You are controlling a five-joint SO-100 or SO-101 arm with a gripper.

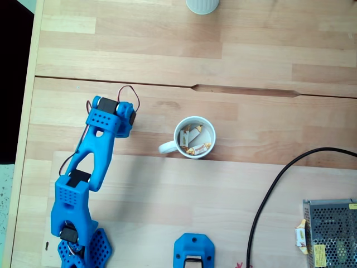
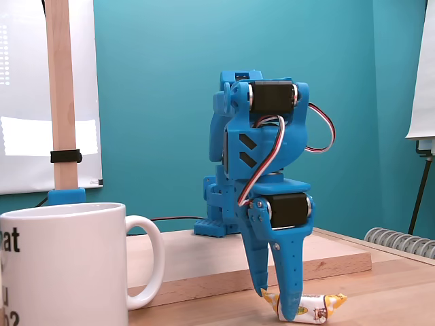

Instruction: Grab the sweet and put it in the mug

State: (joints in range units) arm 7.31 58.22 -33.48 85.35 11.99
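Fixed view from above: blue arm (image 1: 89,167) reaches up from bottom-left, wrist end approx at (image 1: 114,117), gripper tips hidden under the wrist so can't tell jaw state here. The mug (image 1: 195,137) sits right of the arm on the wooden table (image 1: 251,67), handle pointing left toward the arm, well apart from the wrist. Inside the mug there are already a few wrapped sweets. Top edge: a pale ribbed cup (image 1: 202,5), not the target. Bottom right: black cable (image 1: 268,195), a metal mesh box (image 1: 332,231) w/ another wrapped candy at its left edge. Low fixed view from table level: gripper (image 2: 280,299) points straight down, fingers part open around the sweet (image 2: 314,305), which lies on the table; wrapper body and a yellow twisted end stick out to the right, a bit of twist shows at left of the fingertips. Looks like the fingers stand at the left part of the sweet, not the middle, tho exact contact is hard to tell. The mug (image 2: 64,265) is large in foreground left, handle facing right. Risks, imo: off-centre grip would mean the sweet may pivot or slip out on lift; if only the wrapper twist is caught it could pull free. Carrying across, a low path could knock the mug handle or rim. Release too early and it lands beside the mug, not in it.
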